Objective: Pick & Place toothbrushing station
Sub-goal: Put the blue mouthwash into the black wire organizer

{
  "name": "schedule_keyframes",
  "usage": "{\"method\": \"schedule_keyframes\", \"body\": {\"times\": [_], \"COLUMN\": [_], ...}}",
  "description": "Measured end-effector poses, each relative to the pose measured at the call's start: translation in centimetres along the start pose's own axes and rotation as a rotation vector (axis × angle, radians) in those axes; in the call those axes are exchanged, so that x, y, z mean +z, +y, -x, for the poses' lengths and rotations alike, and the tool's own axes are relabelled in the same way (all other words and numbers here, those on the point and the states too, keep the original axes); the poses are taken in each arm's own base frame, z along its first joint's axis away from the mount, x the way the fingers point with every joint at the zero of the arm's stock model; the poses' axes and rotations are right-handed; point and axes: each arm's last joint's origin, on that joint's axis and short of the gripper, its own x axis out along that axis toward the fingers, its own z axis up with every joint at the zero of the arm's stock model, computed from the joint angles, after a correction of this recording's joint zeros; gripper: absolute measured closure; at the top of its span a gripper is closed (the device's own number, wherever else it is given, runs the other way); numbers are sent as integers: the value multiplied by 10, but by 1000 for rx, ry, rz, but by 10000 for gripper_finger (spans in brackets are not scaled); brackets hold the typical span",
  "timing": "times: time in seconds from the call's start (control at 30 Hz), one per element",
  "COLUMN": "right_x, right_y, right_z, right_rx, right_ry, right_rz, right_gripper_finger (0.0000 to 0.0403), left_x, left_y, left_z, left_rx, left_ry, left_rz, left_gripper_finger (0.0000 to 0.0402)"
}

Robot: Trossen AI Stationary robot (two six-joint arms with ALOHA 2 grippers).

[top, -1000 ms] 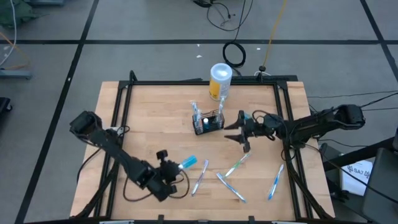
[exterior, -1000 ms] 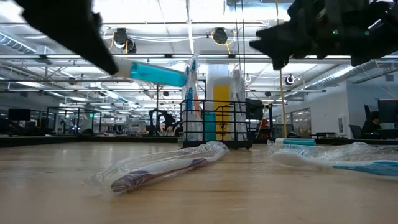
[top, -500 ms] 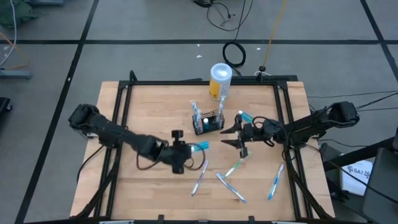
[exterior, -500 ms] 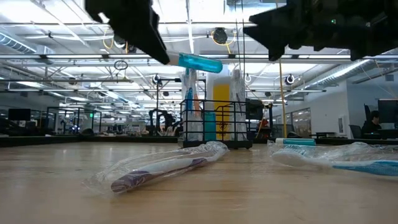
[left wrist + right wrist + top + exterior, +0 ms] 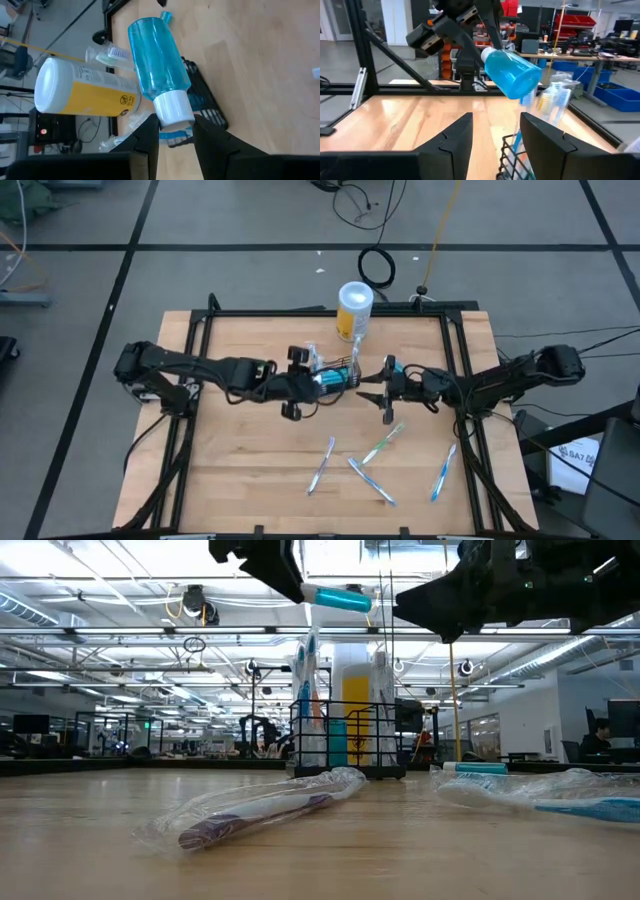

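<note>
Left wrist view shows the left gripper (image 5: 175, 131) with its fingers (image 5: 148, 134) clamped on the white cap end of a blue bottle (image 5: 157, 67), whose far end points toward the toothbrushing station (image 5: 202, 95); most of that black wire-mesh basket is hidden behind the bottle there. From above, the basket sits on the tabletop (image 5: 250, 470) toward the middle of its far edge, just in front of a white-and-yellow canister (image 5: 354, 310), with the bottle lying level over its left side. Wrapped toothbrushes standing inside it are hard to count. The right gripper (image 5: 384, 393) hovers just beside the basket on the right, and its fingers (image 5: 457, 137) stand apart with nothing between them. In the low view both grippers are cut off by the upper edge, so only dark shapes and the bottle show above the basket. Several wrapped toothbrushes (image 5: 380, 447) lie loose on the tabletop toward its near edge, right of the middle; their bristle ends are too small to tell apart.
</note>
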Motion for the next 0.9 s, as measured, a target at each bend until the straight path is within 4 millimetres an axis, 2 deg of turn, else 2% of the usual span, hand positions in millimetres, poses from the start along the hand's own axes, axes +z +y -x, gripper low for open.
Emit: {"method": "schedule_keyframes", "body": {"times": [0.17, 0.3, 0.47, 0.7, 0.9], "right_x": [1, 1, 2, 4, 6], "right_y": [-10, -20, -24, -24, -24], "right_z": [-1, -1, -1, -1, -1], "right_rx": [-44, -76, 88, 111, 113], "right_ry": [-12, -21, -19, -28, -51], "right_rz": [-137, -269, -408, -407, -385], "right_gripper_finger": [248, 242, 208, 158, 141], "left_x": [-2, 7, 13, 15, 17], "left_y": [1, -2, -8, -12, -12], "left_z": [-10, -10, -13, -13, -13], "left_rx": [8, 35, 99, 153, 158], "left_ry": [28, -24, -25, 3, -10], "left_rz": [-65, -111, -216, -265, -271], "left_gripper_finger": [302, 302, 302, 302, 302]}}
